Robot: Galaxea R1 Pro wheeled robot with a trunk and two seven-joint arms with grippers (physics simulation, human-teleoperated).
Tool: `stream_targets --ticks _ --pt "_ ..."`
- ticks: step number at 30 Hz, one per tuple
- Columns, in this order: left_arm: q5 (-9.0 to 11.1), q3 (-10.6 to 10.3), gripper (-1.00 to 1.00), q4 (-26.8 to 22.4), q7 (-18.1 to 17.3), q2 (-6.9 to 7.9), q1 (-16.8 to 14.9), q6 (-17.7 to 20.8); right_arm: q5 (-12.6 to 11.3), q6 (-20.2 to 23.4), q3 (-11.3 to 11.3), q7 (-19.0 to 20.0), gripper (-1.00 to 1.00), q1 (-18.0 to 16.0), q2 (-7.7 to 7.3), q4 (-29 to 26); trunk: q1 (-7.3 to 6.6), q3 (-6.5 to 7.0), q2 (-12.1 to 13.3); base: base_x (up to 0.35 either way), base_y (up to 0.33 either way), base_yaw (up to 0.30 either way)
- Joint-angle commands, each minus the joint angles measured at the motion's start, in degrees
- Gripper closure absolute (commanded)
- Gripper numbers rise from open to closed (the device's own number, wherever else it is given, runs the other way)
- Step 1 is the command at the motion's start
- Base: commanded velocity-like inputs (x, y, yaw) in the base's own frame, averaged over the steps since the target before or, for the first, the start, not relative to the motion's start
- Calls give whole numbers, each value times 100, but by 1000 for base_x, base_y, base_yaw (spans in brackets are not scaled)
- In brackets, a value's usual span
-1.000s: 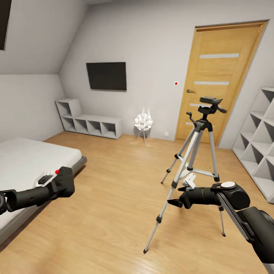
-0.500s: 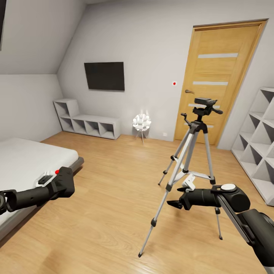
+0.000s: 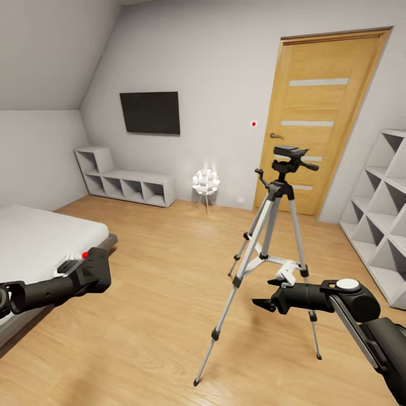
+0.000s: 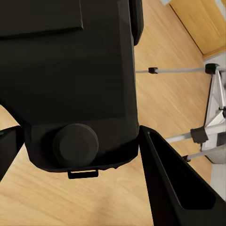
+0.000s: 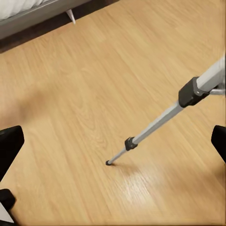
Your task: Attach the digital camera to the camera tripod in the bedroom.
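The digital camera (image 3: pixel 97 269) is a black box with a red button on top, held out over the floor beside the bed by my left gripper (image 3: pixel 90 276), which is shut on it. In the left wrist view the camera body (image 4: pixel 75 80) sits between both fingers (image 4: pixel 176 183). The camera tripod (image 3: pixel 276 225) stands on the wood floor in front of the door, its black head (image 3: pixel 288 155) bare. My right gripper (image 3: pixel 263 304) is open and empty, low beside the tripod's front leg (image 5: pixel 160 121). Tripod legs (image 4: pixel 212 94) also show past the camera.
A white bed (image 3: pixel 39 237) lies at the left and a wooden door (image 3: pixel 316 113) stands shut behind the tripod. White cube shelves (image 3: pixel 383 214) line the right wall. A low shelf (image 3: pixel 124 183), a small lamp (image 3: pixel 205 181) and a wall TV (image 3: pixel 150 113) are at the back.
The whole picture has shifted, so the head or base has moved; the tripod now sits further left and larger in view. Both arms keep their poses, the camera still held.
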Motion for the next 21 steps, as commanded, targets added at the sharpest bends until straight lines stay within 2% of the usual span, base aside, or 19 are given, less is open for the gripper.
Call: stream_targets --ticks 1,6,17,21 --pt "61 7 100 -5 45 0 -6 18 -30 41 -5 -8 -100 3 -5 -3 0 -6 -4 35 -101 0" --pt "91 25 100 -2 44 0 -6 18 -19 36 -29 -10 -100 23 -7 -3 0 -6 -4 19 -54 -53" --pt "113 47 100 -1 36 2 -5 18 55 34 -43 -6 -100 39 -10 -35 0 -6 -4 3 -8 -228" --pt "114 55 100 -3 35 9 -6 18 63 31 -42 -6 -100 40 -10 -42 0 -6 -4 0 -3 -133"
